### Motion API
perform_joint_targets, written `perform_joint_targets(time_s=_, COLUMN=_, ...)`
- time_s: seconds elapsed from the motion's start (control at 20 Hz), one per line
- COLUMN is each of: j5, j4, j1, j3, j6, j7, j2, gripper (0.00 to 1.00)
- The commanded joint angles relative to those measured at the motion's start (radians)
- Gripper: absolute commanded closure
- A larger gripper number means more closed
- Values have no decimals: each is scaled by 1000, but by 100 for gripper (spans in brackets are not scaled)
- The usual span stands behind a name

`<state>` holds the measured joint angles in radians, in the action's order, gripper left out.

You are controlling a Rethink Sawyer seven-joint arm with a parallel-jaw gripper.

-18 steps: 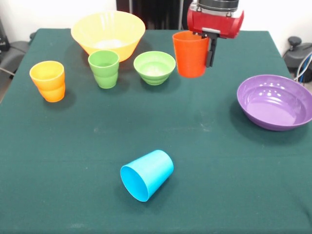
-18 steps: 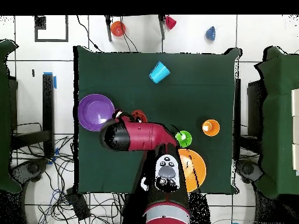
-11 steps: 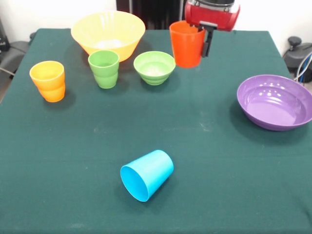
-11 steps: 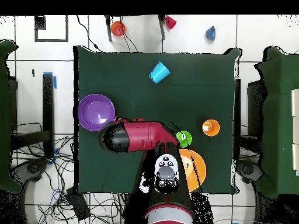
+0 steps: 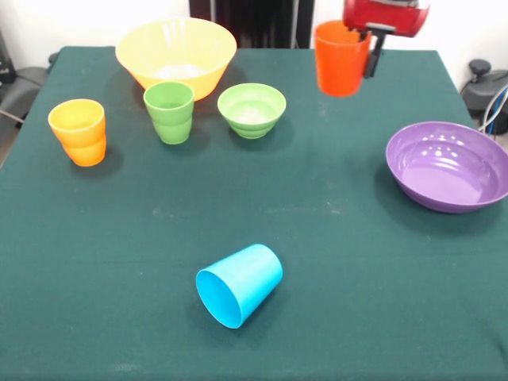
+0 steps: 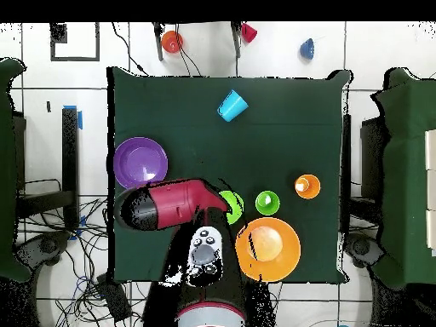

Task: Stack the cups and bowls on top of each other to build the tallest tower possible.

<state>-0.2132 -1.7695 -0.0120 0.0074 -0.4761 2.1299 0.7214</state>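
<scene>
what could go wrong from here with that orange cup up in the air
1. The gripper holds the orange cup only at its rim, clear of the table, so it could slip and drop.
2. The purple bowl is a shallow, curved base; a cup set there might slide or tilt.
3. The blue cup lies on its side and may roll if bumped.

centre cloth (image 5: 333,238) open | far row crowded — yellow bowl (image 5: 175,54), green cup (image 5: 169,112) (close together)
</scene>
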Motion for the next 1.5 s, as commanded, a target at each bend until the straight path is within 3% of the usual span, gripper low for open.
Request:
perform_joint_targets(time_s=0.05, j5=-28, j4=-22, j1=-34, j3=99, j6=-34, j7=-3, j2=4, gripper=100)
perform_joint_targets(time_s=1.15, j5=1, j4=60, j1=-177, j3=81, j6=81, j7=99, j2=-84, gripper=100)
perform_joint_targets(time_s=1.3, j5=6, j4=72, j1=-188, j3=80, j6=159, j7=125, j2=-122, gripper=100)
perform_joint_targets(time_s=1.5, j5=-7, j4=94, j1=-214, j3=49, j6=193, j7=127, j2=-159, gripper=100)
